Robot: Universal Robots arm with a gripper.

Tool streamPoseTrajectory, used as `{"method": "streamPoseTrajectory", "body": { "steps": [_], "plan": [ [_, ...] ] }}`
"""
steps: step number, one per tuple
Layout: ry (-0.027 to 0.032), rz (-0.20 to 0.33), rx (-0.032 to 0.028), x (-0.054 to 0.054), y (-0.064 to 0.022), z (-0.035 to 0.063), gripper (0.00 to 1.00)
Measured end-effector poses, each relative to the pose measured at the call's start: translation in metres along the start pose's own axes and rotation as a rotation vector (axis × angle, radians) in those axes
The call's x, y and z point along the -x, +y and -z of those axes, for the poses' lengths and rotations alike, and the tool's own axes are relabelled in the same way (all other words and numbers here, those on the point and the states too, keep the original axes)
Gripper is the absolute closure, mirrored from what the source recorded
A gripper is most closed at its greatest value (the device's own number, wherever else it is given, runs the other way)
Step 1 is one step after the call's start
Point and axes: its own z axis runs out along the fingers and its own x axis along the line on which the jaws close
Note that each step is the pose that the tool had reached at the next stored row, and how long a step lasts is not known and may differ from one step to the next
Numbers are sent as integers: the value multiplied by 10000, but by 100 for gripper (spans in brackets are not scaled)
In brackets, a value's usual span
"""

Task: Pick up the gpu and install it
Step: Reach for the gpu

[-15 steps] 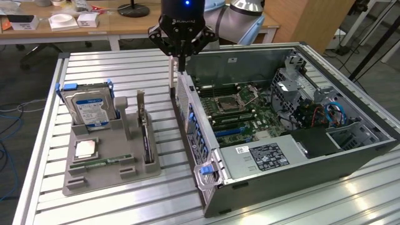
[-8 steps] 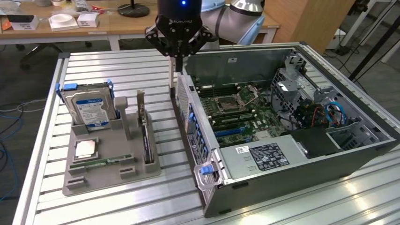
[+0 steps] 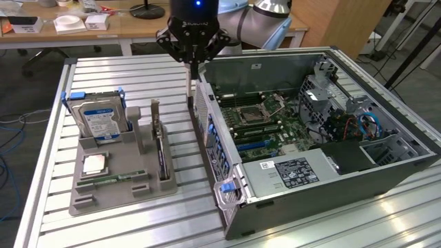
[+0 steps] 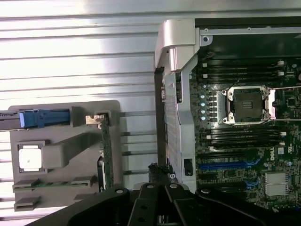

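Observation:
The gpu stands on edge in a slot of the grey holder tray, a thin green card with a silver bracket at its far end. From the wrist it appears as a narrow green strip. My gripper hangs shut and holds nothing. It is above the table by the rear wall of the open computer case, beyond the gpu's far end and apart from it. In the wrist view the gripper shows with its black linkage.
On the tray are a blue-framed hard drive, a CPU and a RAM stick. The case lies open with the motherboard facing up and blue slots on it. The table is slatted aluminium, with desks behind.

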Motion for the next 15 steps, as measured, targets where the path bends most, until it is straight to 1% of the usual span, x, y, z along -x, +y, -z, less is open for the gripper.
{"method": "streamPoseTrajectory", "body": {
  "steps": [15],
  "plan": [
    [0, 1, 0, -109, -8, -1, 89]
  ]
}}
